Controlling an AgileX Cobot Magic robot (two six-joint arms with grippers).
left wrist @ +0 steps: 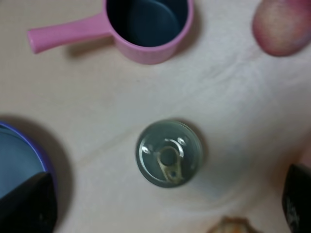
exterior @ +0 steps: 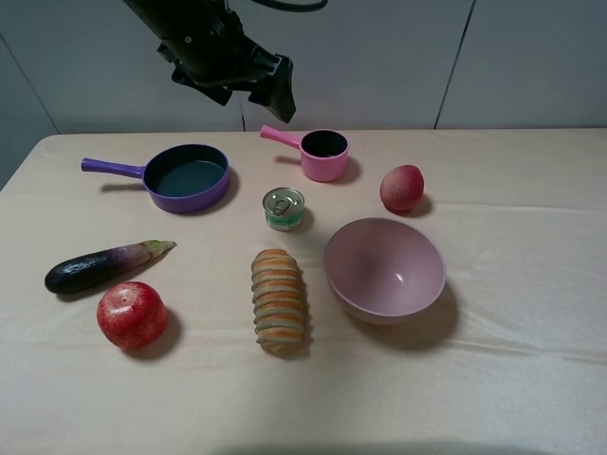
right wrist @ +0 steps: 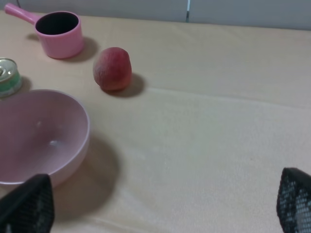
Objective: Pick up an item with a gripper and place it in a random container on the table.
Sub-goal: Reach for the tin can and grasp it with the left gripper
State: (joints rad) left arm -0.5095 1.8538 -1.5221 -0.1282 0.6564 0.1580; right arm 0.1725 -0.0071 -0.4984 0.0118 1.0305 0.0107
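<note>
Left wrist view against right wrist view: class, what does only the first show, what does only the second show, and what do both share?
Only the left wrist view: the purple frying pan. Only the right wrist view: the inside of the pink bowl and the grey wall. Both: the tin can, the pink saucepan and the peach.

The high camera looked down at a slant over the whole surface (exterior: pixel 531 379). The left wrist camera faced straight down, close above the tin can (left wrist: pixel 168 153) and pink saucepan (left wrist: pixel 148 29). The right wrist camera looked across at both, plus the bowl (right wrist: pixel 39 136) and peach (right wrist: pixel 112 68).
</note>
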